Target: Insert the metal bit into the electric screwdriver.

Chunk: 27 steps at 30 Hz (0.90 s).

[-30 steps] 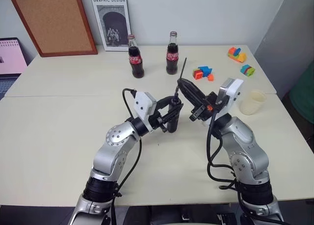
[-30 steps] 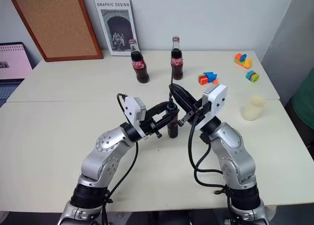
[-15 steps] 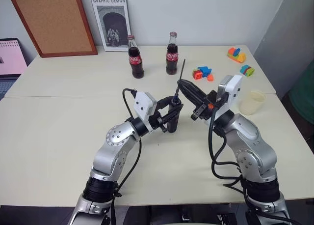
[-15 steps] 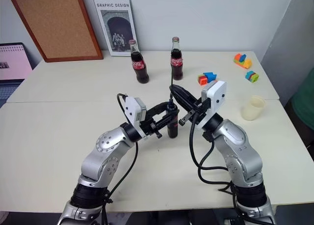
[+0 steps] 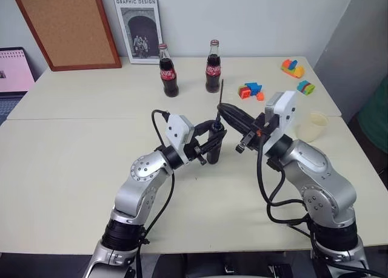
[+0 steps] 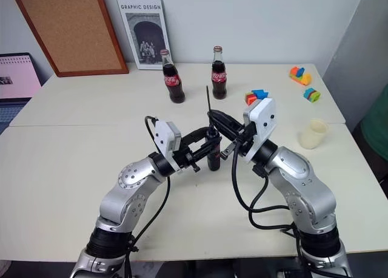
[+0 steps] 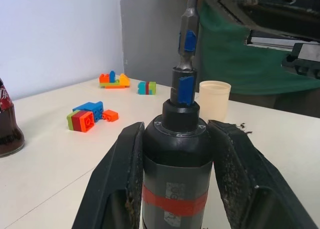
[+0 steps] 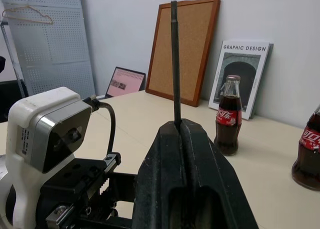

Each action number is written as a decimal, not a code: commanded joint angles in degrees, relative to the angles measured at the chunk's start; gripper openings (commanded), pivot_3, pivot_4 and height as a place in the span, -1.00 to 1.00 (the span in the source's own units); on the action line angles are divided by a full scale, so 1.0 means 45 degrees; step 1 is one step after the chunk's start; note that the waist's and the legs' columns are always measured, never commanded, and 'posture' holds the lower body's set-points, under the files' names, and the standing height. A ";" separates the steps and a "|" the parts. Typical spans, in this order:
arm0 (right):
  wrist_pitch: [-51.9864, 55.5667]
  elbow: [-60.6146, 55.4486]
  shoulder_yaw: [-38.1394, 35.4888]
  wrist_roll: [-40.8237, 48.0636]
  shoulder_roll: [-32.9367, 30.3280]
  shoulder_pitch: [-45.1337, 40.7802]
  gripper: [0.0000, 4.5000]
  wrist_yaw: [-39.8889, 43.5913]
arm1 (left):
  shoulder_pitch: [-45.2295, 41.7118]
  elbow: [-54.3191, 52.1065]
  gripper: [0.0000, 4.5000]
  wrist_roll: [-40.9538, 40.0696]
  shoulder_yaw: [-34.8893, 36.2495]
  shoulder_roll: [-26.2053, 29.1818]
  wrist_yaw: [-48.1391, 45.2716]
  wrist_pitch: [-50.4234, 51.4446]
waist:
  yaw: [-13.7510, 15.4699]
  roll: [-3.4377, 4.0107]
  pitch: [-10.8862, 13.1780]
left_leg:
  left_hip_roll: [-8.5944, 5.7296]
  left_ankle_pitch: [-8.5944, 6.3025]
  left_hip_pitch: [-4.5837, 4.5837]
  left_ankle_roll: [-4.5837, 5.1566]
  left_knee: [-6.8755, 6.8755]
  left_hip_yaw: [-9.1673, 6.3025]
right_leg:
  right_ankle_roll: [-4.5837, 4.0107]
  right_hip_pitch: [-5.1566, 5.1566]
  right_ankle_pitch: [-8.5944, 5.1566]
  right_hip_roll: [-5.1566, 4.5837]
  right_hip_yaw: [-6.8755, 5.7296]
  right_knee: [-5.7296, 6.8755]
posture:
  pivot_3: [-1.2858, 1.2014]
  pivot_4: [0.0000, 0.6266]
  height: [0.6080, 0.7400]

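Item 1. Electric screwdriver (image 7: 176, 154): slim black pen-shaped tool with a red band and a bluish socket at its front end. It stands upright above the pale cream surface (image 5: 73, 156), near the middle. The left gripper (image 5: 211, 145) has its two black fingers (image 7: 122, 184) closed against the barrel, one on each side.

Item 2. Metal bit (image 8: 175, 64): thin straight grey rod, needle-like. It is pinched between the shut fingers of the right gripper (image 5: 225, 109) and rises nearly vertical above them. In the left wrist view its lower end, marked with a blue patch, sits in the mouth of the screwdriver's socket.

Item 3. Governing relation: bit seated in screwdriver tip, the long axes of both close to one upright line. The right gripper carries the moving part, coming in from the robot's right; the left only braces. Judgement: insertion is past the seating step, and what remains is for the right gripper to open and let go of the bit.

Item 4. Bystanders, well apart: two dark cola bottles (image 5: 168, 79), coloured toy bricks (image 5: 250, 90), a translucent paper cup (image 5: 312, 125).
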 commanded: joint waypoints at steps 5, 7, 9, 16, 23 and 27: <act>0.1138 -0.0351 0.0401 0.0659 0.0033 -0.0035 -0.58 0.0038 | 0.0004 0.0020 -0.28 0.0302 0.0021 0.0005 0.0200 0.0003 | -0.0004 -0.0001 0.0001 | 0.0003 0.0000 0.0000 0.0000 -0.0003 -0.0002 | 0.0000 -0.0001 0.0000 0.0000 -0.0001 -0.0001 | 0.03 -0.52 1.00; 0.1221 -0.0385 0.0268 0.0812 0.0079 -0.0064 -0.37 -0.0026 | 0.0020 0.0008 -0.28 0.0309 0.0008 0.0002 0.0205 -0.0004 | -0.0005 -0.0001 0.0001 | 0.0004 -0.0001 -0.0001 0.0000 -0.0006 -0.0002 | 0.0000 -0.0001 -0.0001 0.0001 -0.0002 -0.0007 | 0.03 -0.52 1.00; 0.1250 -0.0395 0.0107 0.0948 0.0158 -0.0098 -0.17 -0.0074 | 0.0021 0.0015 -0.28 0.0304 -0.0003 -0.0003 0.0212 -0.0007 | -0.0008 -0.0001 0.0002 | 0.0006 -0.0001 -0.0002 0.0000 -0.0009 -0.0003 | 0.0000 -0.0001 -0.0001 0.0001 -0.0002 -0.0012 | 0.03 -0.52 1.00; 0.1464 -0.0455 -0.0502 0.1577 0.0334 -0.0170 0.47 -0.0197 | 0.0049 0.0006 -0.28 0.0300 -0.0062 0.0000 0.0242 -0.0016 | -0.0011 -0.0001 0.0005 | 0.0007 -0.0002 -0.0012 0.0001 -0.0020 -0.0003 | 0.0001 -0.0006 -0.0001 0.0002 -0.0004 -0.0032 | 0.03 -0.52 1.00; 0.1710 -0.0590 -0.1428 0.2418 0.0005 0.0030 1.00 -0.0209 | -0.0046 0.0085 -0.28 0.0315 -0.0001 0.0026 0.0228 -0.0025 | -0.0010 -0.0002 0.0005 | 0.0007 -0.0003 -0.0029 0.0001 -0.0026 -0.0003 | 0.0001 -0.0006 -0.0001 0.0002 -0.0002 -0.0067 | 0.03 -0.52 1.00; 0.1773 -0.0636 -0.1909 0.2750 -0.0316 0.0110 1.00 -0.0250 | -0.0105 0.0092 -0.28 0.0373 0.0006 0.0070 0.0232 -0.0051 | -0.0011 -0.0003 0.0007 | 0.0006 -0.0004 -0.0034 0.0002 -0.0029 -0.0001 | 0.0002 -0.0007 -0.0001 0.0001 -0.0004 -0.0075 | 0.03 -0.52 1.00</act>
